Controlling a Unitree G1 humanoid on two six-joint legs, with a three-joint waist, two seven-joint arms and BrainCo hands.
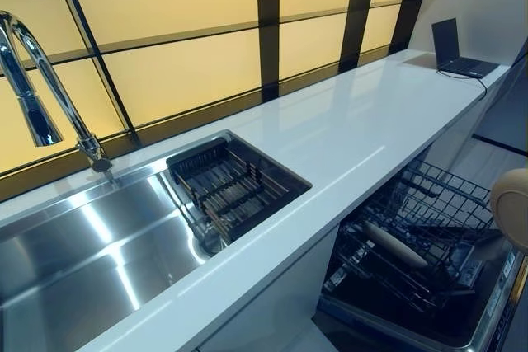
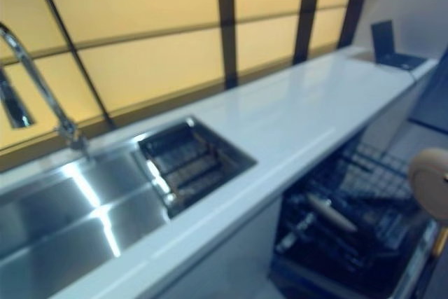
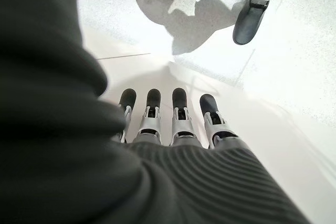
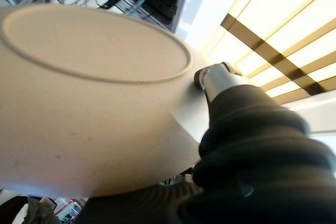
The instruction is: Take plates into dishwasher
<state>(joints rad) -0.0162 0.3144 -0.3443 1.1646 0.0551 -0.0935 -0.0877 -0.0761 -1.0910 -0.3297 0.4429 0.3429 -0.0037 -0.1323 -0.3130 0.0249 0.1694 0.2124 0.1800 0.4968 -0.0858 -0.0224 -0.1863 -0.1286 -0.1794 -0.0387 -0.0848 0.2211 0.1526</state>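
A beige plate shows at the right edge of the eye views, held in the air above the open dishwasher's lower rack. The right wrist view is mostly filled by the plate's underside. My right hand grips its rim, thumb pressed on the underside. A pale plate stands in the dark wire rack. My left hand appears only in its own wrist view, hanging over the floor with straight fingers and holding nothing.
A long white counter runs above the dishwasher. Its left part holds a steel sink with a dark drainer basket and a tall faucet. A laptop sits at the counter's far end.
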